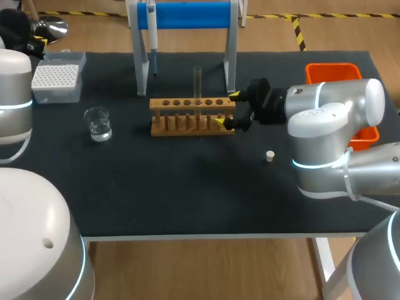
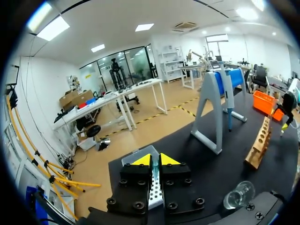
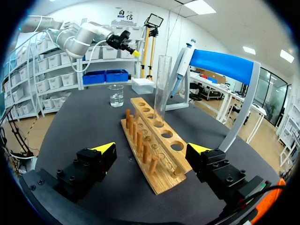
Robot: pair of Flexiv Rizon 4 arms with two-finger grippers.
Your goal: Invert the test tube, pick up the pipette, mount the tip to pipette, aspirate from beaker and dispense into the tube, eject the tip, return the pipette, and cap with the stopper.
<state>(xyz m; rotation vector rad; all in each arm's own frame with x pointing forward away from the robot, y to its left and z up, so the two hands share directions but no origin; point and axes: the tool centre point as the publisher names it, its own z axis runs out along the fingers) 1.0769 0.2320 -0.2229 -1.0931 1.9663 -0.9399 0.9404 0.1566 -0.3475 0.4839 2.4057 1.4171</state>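
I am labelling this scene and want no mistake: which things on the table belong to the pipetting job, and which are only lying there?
For the job: test tube, pipette, tip box, beaker, stopper.

Not named in the task: wooden rack holding the tube, blue stand holding the pipette, orange bin, perhaps for used tips.

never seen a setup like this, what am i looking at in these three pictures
It is a two-armed robot at a black table. One picture looks down from above and behind; the two round ones come from cameras on each wrist. On the table: a wooden tube rack with one glass test tube standing in it, a beaker, a box of tips, a pipette hanging on a blue stand, a small stopper. The right claw is open around the rack's end; the left claw is shut, holding nothing.
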